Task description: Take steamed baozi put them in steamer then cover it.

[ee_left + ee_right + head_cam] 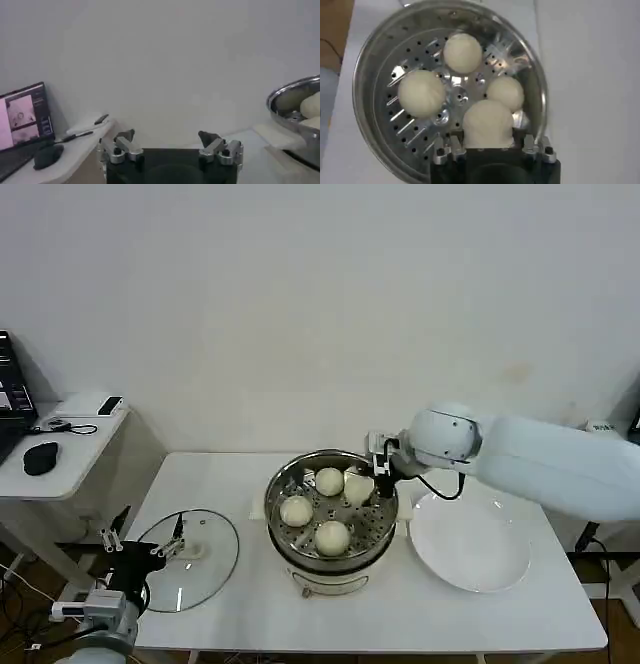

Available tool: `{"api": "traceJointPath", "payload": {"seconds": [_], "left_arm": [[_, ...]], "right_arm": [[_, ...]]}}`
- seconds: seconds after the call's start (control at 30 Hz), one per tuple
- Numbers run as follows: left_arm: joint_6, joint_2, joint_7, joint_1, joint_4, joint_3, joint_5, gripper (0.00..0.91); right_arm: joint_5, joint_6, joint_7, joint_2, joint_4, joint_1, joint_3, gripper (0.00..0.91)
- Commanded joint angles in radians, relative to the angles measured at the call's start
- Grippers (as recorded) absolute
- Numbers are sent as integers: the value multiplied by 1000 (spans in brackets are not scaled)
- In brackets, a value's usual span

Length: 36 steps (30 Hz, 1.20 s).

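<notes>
The steamer stands mid-table, and three baozi lie on its perforated tray. My right gripper hangs over the pot's right side, shut on a fourth baozi. From the right wrist, that baozi sits between the jaws of the right gripper, just above the tray, beside the other three. The glass cover lies flat at the table's left. My left gripper is parked open off the table's front left corner.
An empty white plate lies to the right of the steamer. A side table to the left carries a mouse and a laptop. A white wall runs behind the table.
</notes>
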Motion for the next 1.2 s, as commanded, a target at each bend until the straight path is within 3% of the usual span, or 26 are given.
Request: {"api": "traceJointPath", "payload": {"seconds": [0.03, 0.4, 0.43, 0.63, 0.83, 0.93, 1.0, 1.1, 1.2], "left_arm": [[-2, 3, 0, -2, 9, -1, -2, 907], [-7, 8, 1, 0, 12, -12, -5, 907], [-7, 10, 1, 1, 9, -14, -6, 907], [-5, 14, 0, 6, 1, -27, -9, 907], [-6, 9, 0, 7, 1, -26, -8, 907], [-6, 6, -1, 4, 4, -23, -7, 907], [-7, 4, -1, 2, 6, -21, -7, 907], [-14, 3, -4, 3, 8, -20, -5, 907], [-52, 3, -7, 3, 23, -18, 29, 907]], "right_arm": [[-29, -23, 18, 24, -50, -48, -25, 655], [-43, -22, 24, 49, -86, -70, -8, 675], [-47, -22, 28, 51, -89, -77, -2, 907], [-48, -22, 35, 46, -78, -90, 28, 907], [-8, -14, 76, -1, -7, -85, 103, 907], [13, -11, 131, -56, 73, -86, 150, 907], [38, 0, 204, -108, 127, -127, 213, 907], [40, 54, 341, -152, 164, -215, 307, 907], [46, 165, 496, -183, 193, -424, 503, 907]]}}
